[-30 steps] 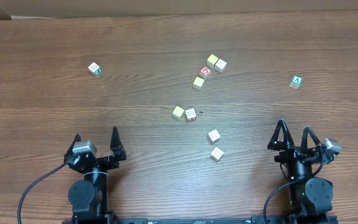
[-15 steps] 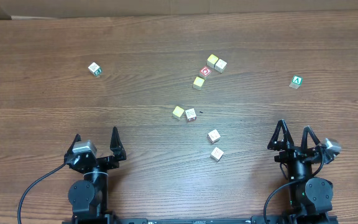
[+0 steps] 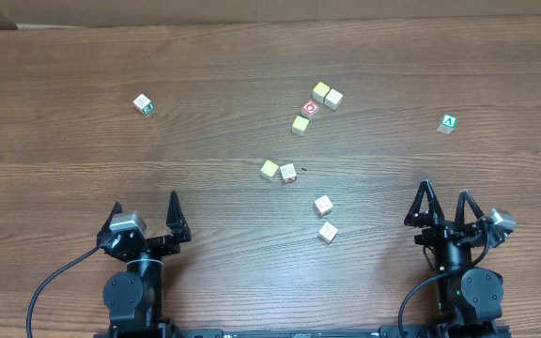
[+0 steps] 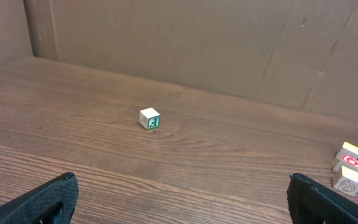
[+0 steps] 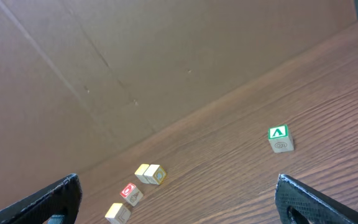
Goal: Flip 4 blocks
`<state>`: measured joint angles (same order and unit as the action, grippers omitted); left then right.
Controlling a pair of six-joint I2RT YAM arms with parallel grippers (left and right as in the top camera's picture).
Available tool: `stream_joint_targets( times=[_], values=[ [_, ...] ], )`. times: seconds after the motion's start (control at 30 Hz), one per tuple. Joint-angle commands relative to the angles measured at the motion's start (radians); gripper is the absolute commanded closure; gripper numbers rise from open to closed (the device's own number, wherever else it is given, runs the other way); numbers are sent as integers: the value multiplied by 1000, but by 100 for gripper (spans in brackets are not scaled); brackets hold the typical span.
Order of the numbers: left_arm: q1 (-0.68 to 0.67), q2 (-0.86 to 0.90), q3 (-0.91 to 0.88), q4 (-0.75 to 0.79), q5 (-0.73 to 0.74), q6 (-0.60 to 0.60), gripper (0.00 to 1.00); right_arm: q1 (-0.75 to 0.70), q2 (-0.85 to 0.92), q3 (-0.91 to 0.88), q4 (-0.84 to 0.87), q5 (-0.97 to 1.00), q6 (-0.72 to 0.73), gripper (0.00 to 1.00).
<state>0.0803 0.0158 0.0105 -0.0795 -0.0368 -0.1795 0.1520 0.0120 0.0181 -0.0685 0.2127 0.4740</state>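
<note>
Several pale-wood blocks lie mid-table. A yellowish one (image 3: 321, 90) touches a cream one (image 3: 333, 98), with another yellow one (image 3: 301, 124) below them. A further pair (image 3: 270, 169) (image 3: 288, 173) sits in the middle. Two cream blocks (image 3: 323, 205) (image 3: 327, 231) lie nearer the front. My left gripper (image 3: 145, 203) stands open at the front left, far from all of them. My right gripper (image 3: 443, 192) stands open at the front right. Both hold nothing. The right wrist view shows the far pair (image 5: 149, 173) and a yellow block (image 5: 117, 213).
A red-ring cube (image 3: 310, 108) sits among the far blocks. One green-marked cube (image 3: 143, 103) lies alone at the far left and shows in the left wrist view (image 4: 150, 118). Another green-marked cube (image 3: 448, 123) lies far right. A cardboard wall (image 4: 166, 37) backs the table.
</note>
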Motion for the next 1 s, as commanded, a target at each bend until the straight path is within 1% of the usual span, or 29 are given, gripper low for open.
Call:
stream_joint_targets(
  times=[0.0, 0.53, 0.63, 0.8, 0.9, 0.97],
  values=[
    [5, -11, -5, 2, 8, 19, 0, 4, -8, -10, 7, -5, -8, 0],
    [5, -11, -5, 2, 9, 19, 0, 4, -8, -10, 8, -7, -4, 0],
    [5, -11, -5, 2, 3, 21, 0, 4, -8, -10, 6, -31, 8, 0],
    [5, -11, -5, 7, -3, 23, 0, 4, -8, -10, 40, -31, 8, 0],
    [5, -11, -5, 27, -27, 23, 0, 4, -8, -10, 44, -31, 8, 0],
    [5, -11, -5, 49, -14, 16, 0, 4, -8, -10, 62, -51, 13, 0]
  ],
)
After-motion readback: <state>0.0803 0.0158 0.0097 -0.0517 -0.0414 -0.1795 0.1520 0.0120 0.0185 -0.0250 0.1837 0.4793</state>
